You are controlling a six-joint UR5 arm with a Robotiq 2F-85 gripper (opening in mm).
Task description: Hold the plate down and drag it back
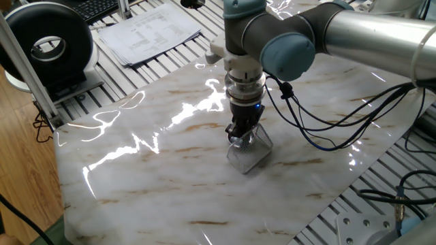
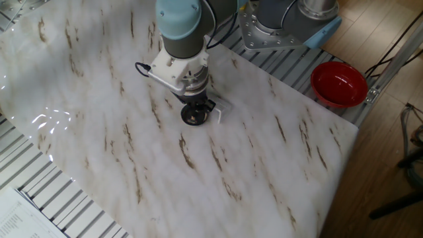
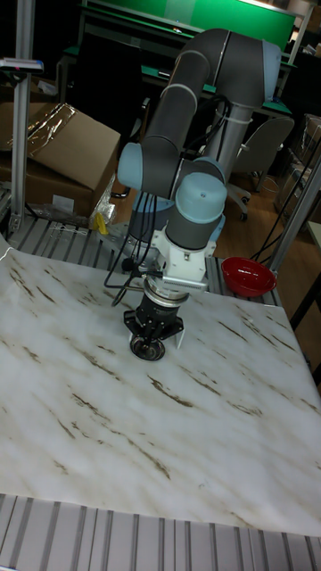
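- The pincer [image 1: 240, 138] is down on the plate [image 1: 240, 141], a small shiny metal dish lying on the marble-patterned desk [image 1: 157, 184], near the middle of its far half in the tall fixed view
- The plate sits at the near edge of a rectangular wire-mesh basket [image 1: 251, 154], touching or overlapping it; which one I cannot tell
- The fingers look drawn together over the dish, but whether the pincer is closed or slightly apart I cannot tell
- Judged from this, the hold-down step seems reached: tip on the dish
- The drag back looks left to do, or barely begun
- A red bowl [image 2: 339, 84] stands well apart, off the desk edge
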